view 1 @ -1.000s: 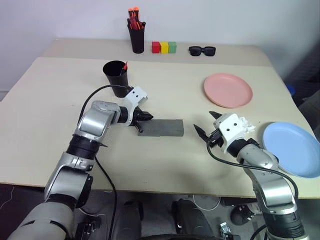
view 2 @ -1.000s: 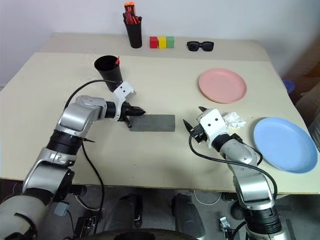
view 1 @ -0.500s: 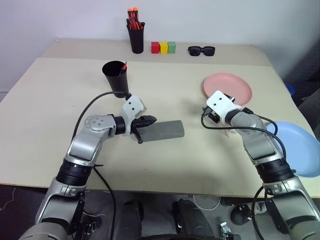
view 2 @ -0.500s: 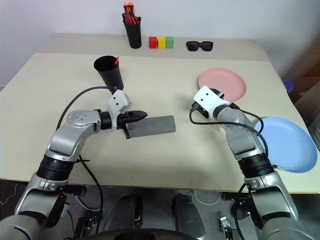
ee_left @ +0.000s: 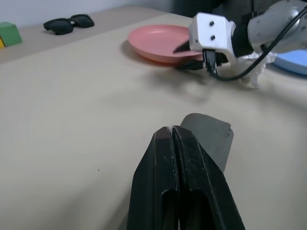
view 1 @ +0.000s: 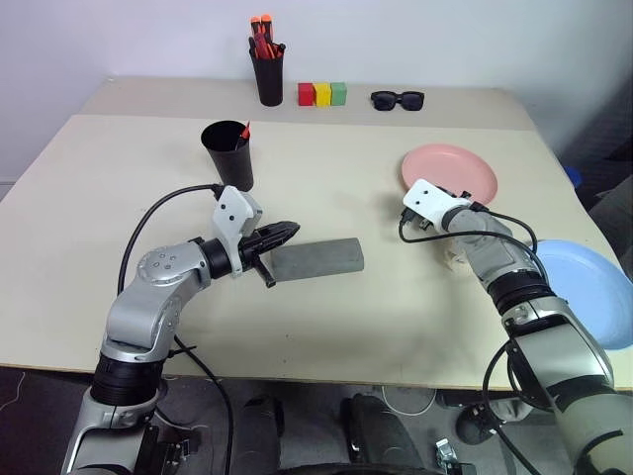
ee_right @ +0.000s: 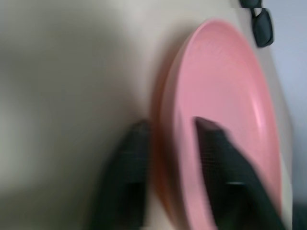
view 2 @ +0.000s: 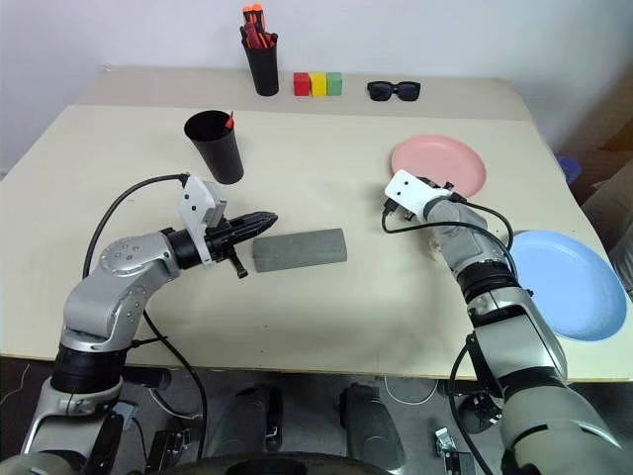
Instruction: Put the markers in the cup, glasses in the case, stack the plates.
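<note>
Plainly, the chief risk lay at the pink plate [ee_right: 225, 110]: the right gripper [ee_right: 175, 163] had its two fingers straddling the plate's near-left rim, one under the edge and one over it, seemingly pinching that rim, and so thin a bite on a shallow, smooth plate could slip, or the plate could tip and scrape the table [view 1: 119, 188] when lifted. A crumpled white scrap [view 1: 461, 259] lay just beside that arm and might be dragged along. The blue plate [view 1: 591, 292] sat at the near right edge of the table, so a careless set-down could nudge it toward the drop. The left gripper [view 1: 284, 234] was clenched tight on nothing, its tip just beside the left end of the grey case [view 1: 318, 257], which lay shut at the middle of the table; its contents could not be seen. The black cup [view 1: 228, 154] stood at the far left with a red-tipped marker [view 1: 244, 130] poking above its rim. Farther back, a pen pot [view 1: 269, 79] held orange-topped pens.
</note>
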### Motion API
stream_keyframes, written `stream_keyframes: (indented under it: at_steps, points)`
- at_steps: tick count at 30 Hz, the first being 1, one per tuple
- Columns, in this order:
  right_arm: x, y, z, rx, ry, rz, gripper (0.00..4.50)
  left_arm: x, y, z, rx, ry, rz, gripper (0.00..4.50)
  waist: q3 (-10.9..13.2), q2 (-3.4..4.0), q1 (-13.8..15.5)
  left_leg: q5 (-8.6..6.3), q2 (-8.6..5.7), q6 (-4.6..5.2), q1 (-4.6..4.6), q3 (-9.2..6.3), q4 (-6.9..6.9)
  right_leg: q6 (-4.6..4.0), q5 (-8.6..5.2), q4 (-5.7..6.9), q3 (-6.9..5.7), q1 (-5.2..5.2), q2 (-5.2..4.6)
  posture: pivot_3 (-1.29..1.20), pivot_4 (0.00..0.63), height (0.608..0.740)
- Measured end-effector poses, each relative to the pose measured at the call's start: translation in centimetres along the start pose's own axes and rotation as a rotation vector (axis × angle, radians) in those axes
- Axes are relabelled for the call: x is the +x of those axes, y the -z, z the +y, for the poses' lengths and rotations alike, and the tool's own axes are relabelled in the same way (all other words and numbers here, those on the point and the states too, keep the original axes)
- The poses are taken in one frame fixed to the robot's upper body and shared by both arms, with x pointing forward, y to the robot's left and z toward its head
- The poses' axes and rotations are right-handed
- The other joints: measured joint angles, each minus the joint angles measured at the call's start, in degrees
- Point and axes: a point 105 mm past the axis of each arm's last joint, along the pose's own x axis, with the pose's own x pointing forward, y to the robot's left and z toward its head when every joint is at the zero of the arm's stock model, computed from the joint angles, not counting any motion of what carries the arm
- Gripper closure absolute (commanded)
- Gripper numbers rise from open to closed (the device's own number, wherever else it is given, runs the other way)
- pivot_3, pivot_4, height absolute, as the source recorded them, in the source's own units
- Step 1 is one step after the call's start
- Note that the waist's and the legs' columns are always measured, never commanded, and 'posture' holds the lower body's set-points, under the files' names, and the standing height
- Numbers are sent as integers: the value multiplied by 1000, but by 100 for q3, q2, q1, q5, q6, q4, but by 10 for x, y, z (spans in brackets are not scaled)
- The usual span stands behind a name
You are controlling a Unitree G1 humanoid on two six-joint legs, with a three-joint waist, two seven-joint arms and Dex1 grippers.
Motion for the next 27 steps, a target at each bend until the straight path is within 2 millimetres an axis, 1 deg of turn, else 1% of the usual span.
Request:
stream_keyframes:
  at_steps: [1,6,8,9,10,11,14,17,19,20,21,22,24,27]
  points:
    - [0,1,1,2,-3,3,4459,0,-1,-1,0,2,-8,4500,0,0,-2,0,0,0,0,0,0,0,0,0,0,0,0,0,150,732]
    - [-1,0,-1,-9,11,-6,4459,1,-7,-4,7,25,-43,4500,3,5,-4,0,0,0,0,1,0,0,0,0,1,-1,0,0,150,732]
    - [-10,3,-10,-17,43,-22,4459,3,-8,-8,10,45,-44,4500,5,7,37,0,-1,0,-6,-2,-1,0,0,-2,-1,-2,-1,0,150,732]
    - [-18,6,-15,-23,58,-35,4459,5,-8,-10,10,57,-46,4500,5,8,55,0,-1,0,-8,-2,-1,0,0,-4,-1,-3,-2,0,150,732]
    - [-31,8,-22,-36,74,-58,4459,6,-8,-12,11,70,-49,4500,7,12,87,-1,-3,1,-11,-6,-1,2,-1,-7,-4,-2,-4,0,150,732]
    - [-38,11,-26,-35,78,-59,4459,7,-8,-12,9,77,-48,4500,7,12,79,-1,-3,1,-11,-5,-1,2,-1,-7,-3,-2,-4,0,150,732]
    - [-87,25,-46,34,100,-73,4459,16,-6,-22,-3,142,-48,4500,7,16,120,-2,-4,3,-10,-7,-1,3,-2,-10,-5,1,-2,0,150,732]
    - [-131,32,-53,68,83,-74,4459,26,-5,-31,4,217,-49,4500,6,21,106,-2,-2,3,7,-8,-1,2,-2,-8,-5,14,3,0,150,732]
    - [-155,39,-58,88,83,-46,4459,34,-4,-36,10,258,-50,4500,5,21,57,-2,-3,3,16,-8,-1,2,-3,-9,-5,24,2,0,150,732]
    - [-168,46,-59,113,88,-21,4459,39,-6,-39,14,282,-57,4500,4,23,60,-2,-5,3,15,-9,-1,2,-3,-9,-5,25,2,0,150,732]
    - [-177,53,-60,135,89,4,4459,42,-6,-40,21,296,-60,4500,4,21,51,-2,-5,3,21,-9,0,2,-3,-10,-5,30,2,0,150,732]
    - [-189,63,-58,158,79,42,4459,45,-7,-41,22,311,-67,4500,4,22,41,-2,-5,3,25,-8,0,2,-3,-10,-3,32,2,0,150,732]
    - [-203,77,-50,178,45,102,4459,48,-7,-41,18,325,-75,4500,3,24,7,-2,-5,4,31,-6,-4,2,-3,-10,4,33,4,0,150,732]
    - [-219,98,-19,189,-69,199,4459,54,-6,-45,27,366,-78,4500,2,26,11,-2,-6,4,33,-7,-5,2,-5,-10,5,34,6,0,150,732]
